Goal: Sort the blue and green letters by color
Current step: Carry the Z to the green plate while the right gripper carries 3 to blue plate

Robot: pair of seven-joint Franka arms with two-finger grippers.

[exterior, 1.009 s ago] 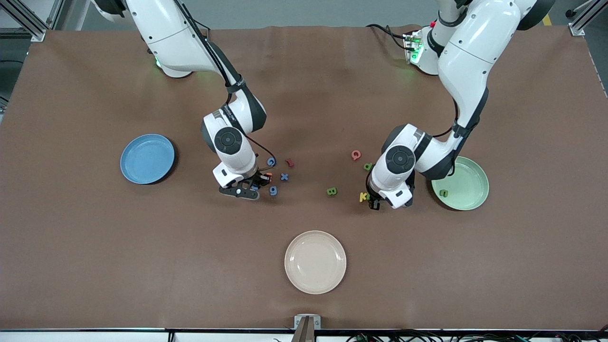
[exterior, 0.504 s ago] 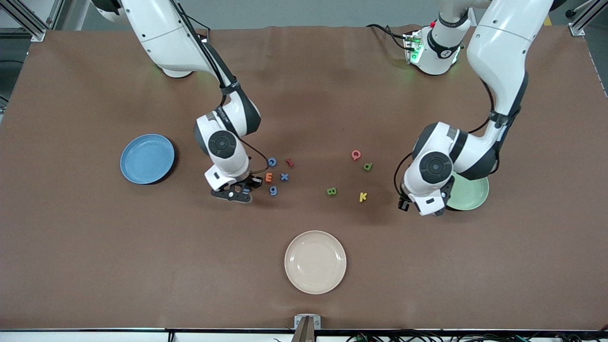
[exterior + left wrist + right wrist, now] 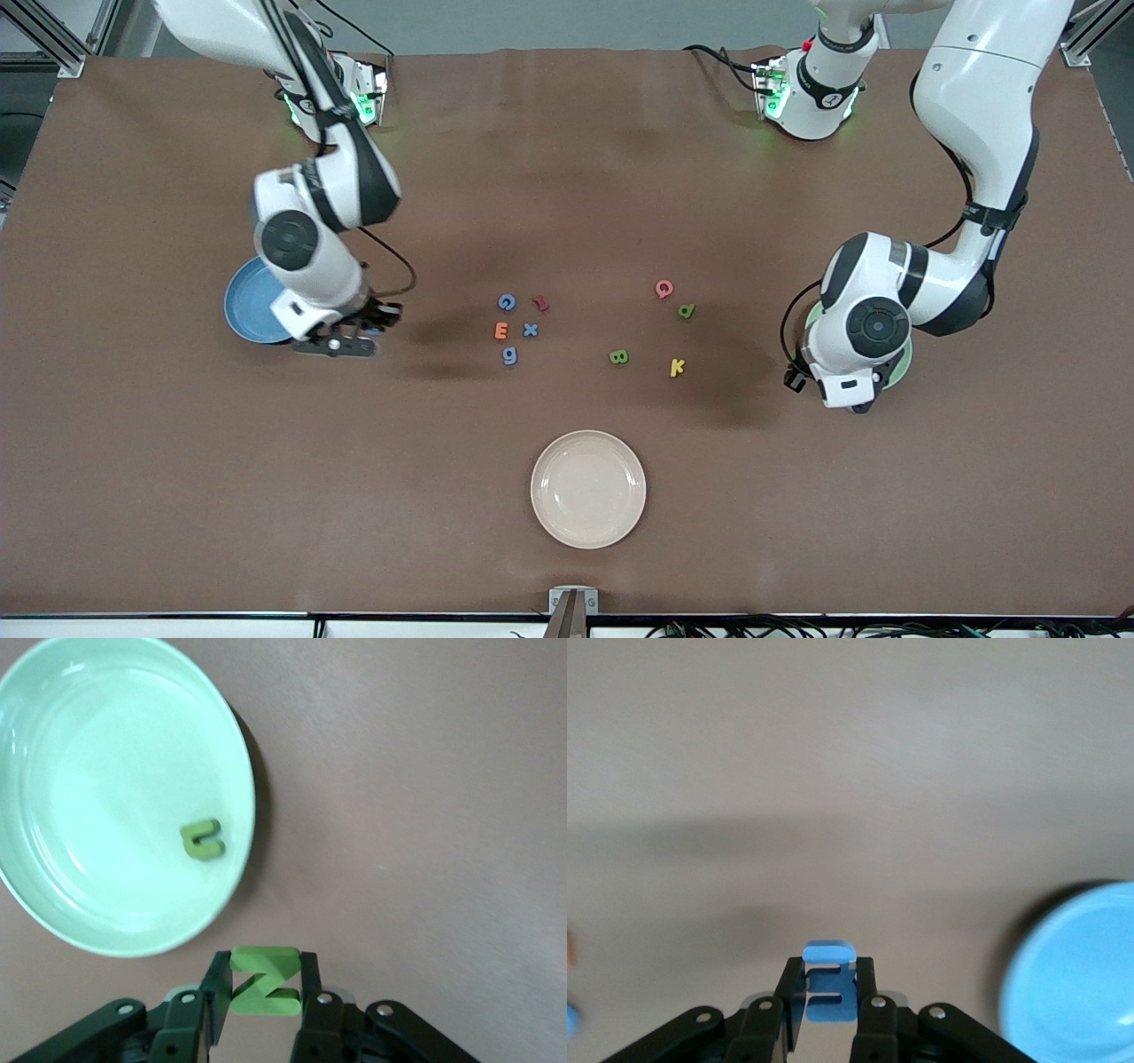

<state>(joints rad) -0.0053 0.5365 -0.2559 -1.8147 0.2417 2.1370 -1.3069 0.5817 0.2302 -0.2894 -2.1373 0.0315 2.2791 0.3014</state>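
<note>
I count three blue letters loose on the counter (image 3: 177,496), a G (image 3: 506,302), an x (image 3: 530,330) and a g (image 3: 509,355), while my right claw (image 3: 829,997) is clenched on the fourth, a blue E (image 3: 828,985), over the counter just beside the blue plate (image 3: 251,306). Two green letters lie loose, a p (image 3: 686,310) and a B (image 3: 618,357), a third, the u (image 3: 203,839), sits in the green plate (image 3: 53,904), and my left claw (image 3: 264,988) grips the fourth, the N (image 3: 263,980), by that plate's rim. One orange E (image 3: 500,330), one yellow K (image 3: 677,367), one pink Q (image 3: 664,288), one dark red piece (image 3: 539,303) and one cream plate (image 3: 588,488) make up the rest.
</note>
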